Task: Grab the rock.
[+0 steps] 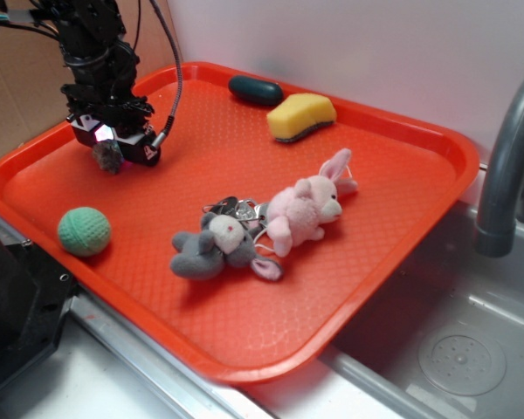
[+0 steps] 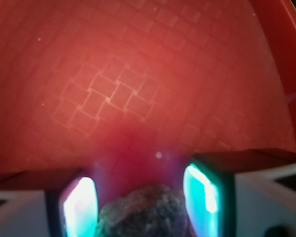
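upper left of the outside view: gripper (image 1: 113,150) hanging low over the red tray (image 1: 402,188), with the rock (image 1: 108,156) between its tips. in the wrist view, at the bottom middle: rock (image 2: 145,212) sitting between the two glowing pads (image 2: 79,207), jaws close on each side, looks pinched. bumpy and uneven, so could twist or pop out if held only by an edge. lower left: green knitted ball (image 1: 84,230), well apart. middle: two soft toys (image 1: 262,231). top: dark oval (image 1: 255,90) and yellow sponge (image 1: 301,117), far from trouble.
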You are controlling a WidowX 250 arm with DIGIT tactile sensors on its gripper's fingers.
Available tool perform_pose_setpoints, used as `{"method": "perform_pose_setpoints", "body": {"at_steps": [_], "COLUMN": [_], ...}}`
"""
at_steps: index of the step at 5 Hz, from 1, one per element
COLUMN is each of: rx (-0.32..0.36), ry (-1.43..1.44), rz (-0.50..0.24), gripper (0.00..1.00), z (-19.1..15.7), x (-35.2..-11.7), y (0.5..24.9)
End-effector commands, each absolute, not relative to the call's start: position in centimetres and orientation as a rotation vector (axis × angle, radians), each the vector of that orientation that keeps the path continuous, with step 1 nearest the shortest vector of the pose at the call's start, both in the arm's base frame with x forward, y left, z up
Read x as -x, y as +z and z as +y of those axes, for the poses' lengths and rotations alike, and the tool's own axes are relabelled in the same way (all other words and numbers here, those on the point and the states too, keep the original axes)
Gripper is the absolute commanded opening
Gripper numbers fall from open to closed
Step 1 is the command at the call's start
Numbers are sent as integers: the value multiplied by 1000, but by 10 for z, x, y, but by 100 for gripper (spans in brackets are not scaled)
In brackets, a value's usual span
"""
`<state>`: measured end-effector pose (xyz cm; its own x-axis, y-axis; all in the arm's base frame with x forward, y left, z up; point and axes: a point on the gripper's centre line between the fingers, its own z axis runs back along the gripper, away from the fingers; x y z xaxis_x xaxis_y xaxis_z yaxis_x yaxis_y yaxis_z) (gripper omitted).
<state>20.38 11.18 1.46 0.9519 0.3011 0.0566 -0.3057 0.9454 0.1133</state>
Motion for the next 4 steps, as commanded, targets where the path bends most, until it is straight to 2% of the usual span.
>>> {"method": "perform_pose_setpoints", "body": {"at_steps": [1, 2, 3, 4], "rx": [-96, -96, -117, -108], "ry": [295, 276, 272, 306], "rz": [-171, -198, -207, -234], "gripper": [0, 0, 0, 0], "z": [86, 71, 57, 54], "x": [-190, -195, -202, -196], "y": [101, 142, 167, 177]}}
